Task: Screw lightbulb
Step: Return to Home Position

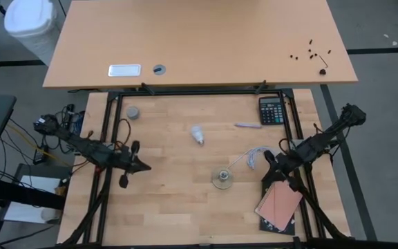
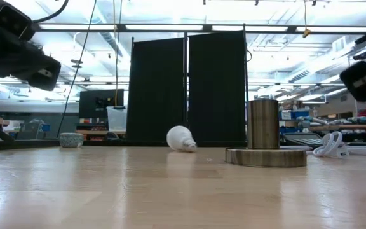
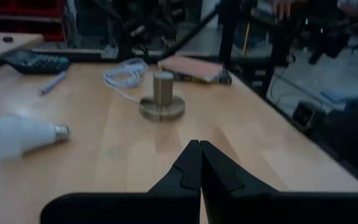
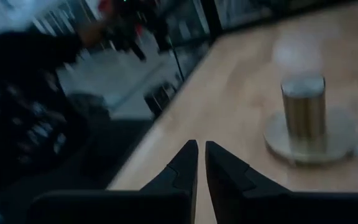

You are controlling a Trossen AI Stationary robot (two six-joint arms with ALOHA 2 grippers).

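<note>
black screen panels [image 2: 186,89] | ceiling strip lights [image 2: 170,27] | tan desk [image 1: 199,41]

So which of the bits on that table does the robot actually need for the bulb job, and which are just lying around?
For the job:
- lightbulb, lying on its side, untouched
- socket base with white cord
- left gripper, shut
- right gripper, shut

Just lying about:
- calculator
- pen
- small grey cap
- pink notebook

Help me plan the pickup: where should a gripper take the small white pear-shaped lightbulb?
Probably across the wide white globe of the small white pear-shaped lightbulb, coming from above: it lies on its side on the wooden table, and its grey screw end must stay free.
</note>
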